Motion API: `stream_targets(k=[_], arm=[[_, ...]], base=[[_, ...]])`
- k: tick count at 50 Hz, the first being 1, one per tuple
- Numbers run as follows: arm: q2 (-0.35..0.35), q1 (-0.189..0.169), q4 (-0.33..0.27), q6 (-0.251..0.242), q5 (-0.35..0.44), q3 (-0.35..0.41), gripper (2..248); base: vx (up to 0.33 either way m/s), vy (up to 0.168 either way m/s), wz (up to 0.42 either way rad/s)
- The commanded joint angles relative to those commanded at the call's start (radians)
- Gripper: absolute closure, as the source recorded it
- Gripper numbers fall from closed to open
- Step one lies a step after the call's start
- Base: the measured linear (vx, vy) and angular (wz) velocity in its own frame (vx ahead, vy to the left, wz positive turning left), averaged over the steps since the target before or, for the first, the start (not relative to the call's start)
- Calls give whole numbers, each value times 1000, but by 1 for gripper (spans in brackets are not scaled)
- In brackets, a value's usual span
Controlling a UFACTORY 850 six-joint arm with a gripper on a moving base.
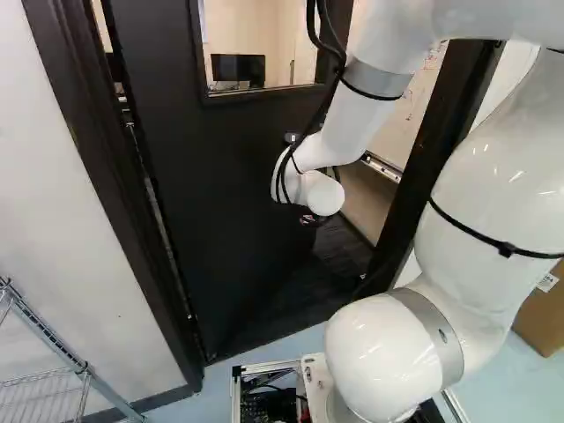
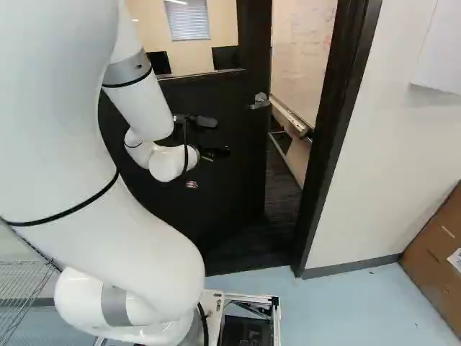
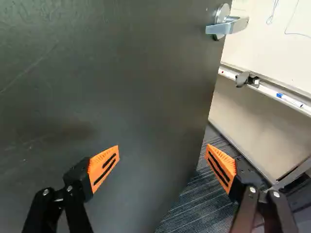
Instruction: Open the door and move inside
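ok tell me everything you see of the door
The door is a nearly black, painted-looking panel with faint scuffs, a window in its upper part and a silvery lever handle near its free edge. It stands partly open, swung from its frame into the room beyond. The open jaws face it; whether they touch it I cannot tell.

A black door (image 2: 234, 187) with a glass window (image 2: 189, 32) stands partly open in its black frame (image 2: 337, 108). The silver metal lever handle (image 2: 260, 102) is near its free edge. Through the gap one sees a whiteboard (image 2: 302, 58). The white jointed arm (image 2: 144, 245) fills the left side; its wrist is before the door. At the right, a brown cardboard box (image 2: 436, 252) is beside the white wall (image 2: 389, 144).
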Motion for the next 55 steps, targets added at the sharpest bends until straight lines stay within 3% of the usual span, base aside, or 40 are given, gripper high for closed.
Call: stream_targets(k=[36,55], arm=[[-33,85,155,0,-11,-34,3],[-36,100,238,0,-11,-38,3]], base=[[0,0,0],[0,0,0]])
